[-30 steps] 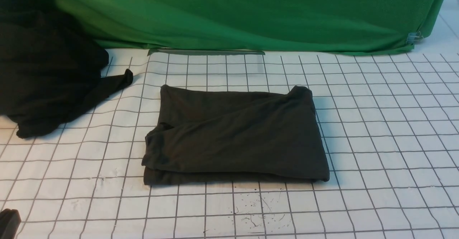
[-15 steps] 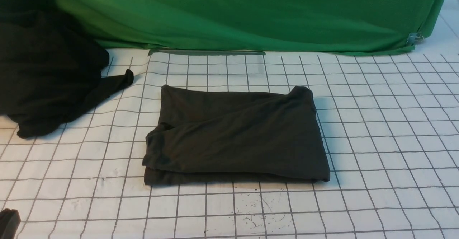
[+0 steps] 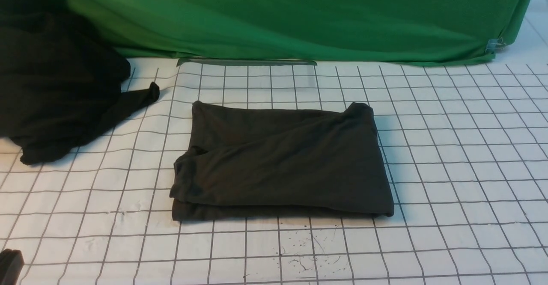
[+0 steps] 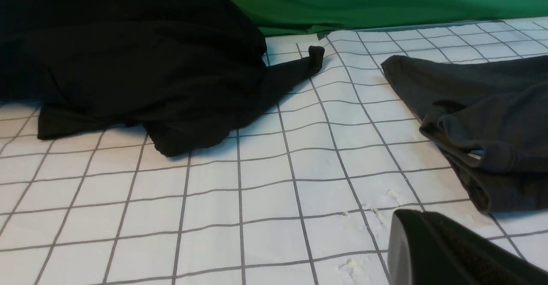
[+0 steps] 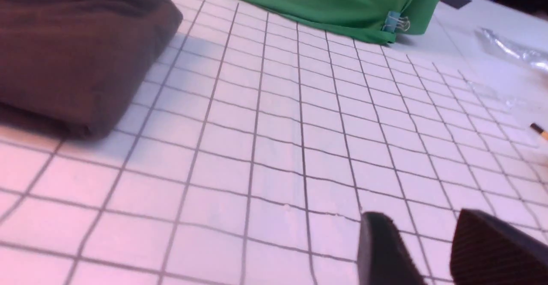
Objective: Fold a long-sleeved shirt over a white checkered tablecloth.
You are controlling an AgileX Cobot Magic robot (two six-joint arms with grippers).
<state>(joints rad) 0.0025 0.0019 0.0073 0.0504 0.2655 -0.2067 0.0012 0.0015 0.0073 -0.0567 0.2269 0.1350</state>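
The long-sleeved shirt (image 3: 282,161) lies folded into a dark charcoal rectangle in the middle of the white checkered tablecloth (image 3: 462,169). No gripper touches it. Only the dark tip of my left gripper (image 3: 8,265) shows, at the near left corner. In the left wrist view the left gripper (image 4: 411,221) is shut and empty, low over the tablecloth (image 4: 214,191), near the shirt's (image 4: 483,105) layered left edge. The right gripper (image 5: 421,218) stands open with only tablecloth (image 5: 278,139) between its fingers, well to the right of the shirt (image 5: 72,54). It is out of the front view.
A shapeless black heap of cloth (image 3: 55,75) sits at the far left, one corner trailing toward the shirt. A green cloth (image 3: 299,15) hangs along the back, held by a binder clip (image 3: 495,44). Clear plastic (image 5: 509,49) lies beyond the tablecloth's right side.
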